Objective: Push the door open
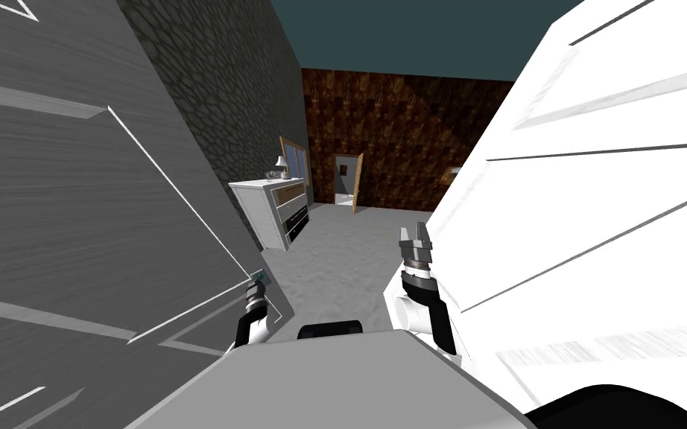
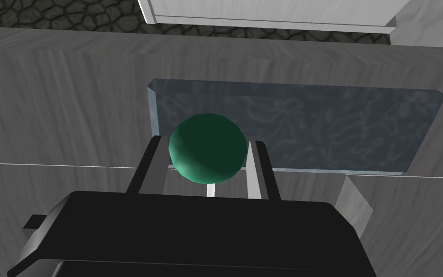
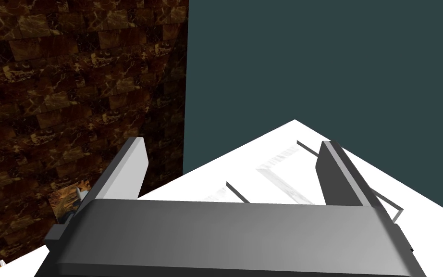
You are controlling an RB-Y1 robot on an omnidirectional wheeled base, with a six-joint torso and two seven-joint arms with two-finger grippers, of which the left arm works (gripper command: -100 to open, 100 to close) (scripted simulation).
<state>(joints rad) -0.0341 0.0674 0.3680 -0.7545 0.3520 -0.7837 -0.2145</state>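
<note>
- The grey door (image 1: 74,208) takes up our left side. It carries a fine streaked wood grain and thin pale lines that mark out raised, angular panels.
- Our left gripper (image 1: 256,281) is at this door's edge, on the green knob (image 2: 207,146).
- The knob is a smooth, matte ball on a short pale stem.
- In the left wrist view the two thin fingers (image 2: 148,166) stand close together, one on each side of the ball and pressed against it, so the knob is clamped between them.
- Behind the knob sits a rectangular backplate (image 2: 321,127). It is bluish and glassy, with bevelled edges and a faint rippled pattern, and it lies flat on the door's grain.
- Our right gripper (image 1: 415,237) is raised just beside a white panelled surface (image 1: 595,194), which is bright and cut by dark straight grooves. Its blade-like fingers are spread wide apart with nothing between them.
- A dark wall with a cobbled stone texture (image 1: 215,97) runs on past the grey door.
- A white dresser (image 1: 271,212) stands against that wall. It has boxy drawer fronts, and a small lamp (image 1: 282,165) stands on top.
- The far wall (image 1: 409,126) is a mottled brown, like marbled tile. In it is a doorway (image 1: 346,181) whose narrow tan door leaf stands ajar.
- The floor (image 1: 342,261) between them is pale grey and faintly speckled.
</note>
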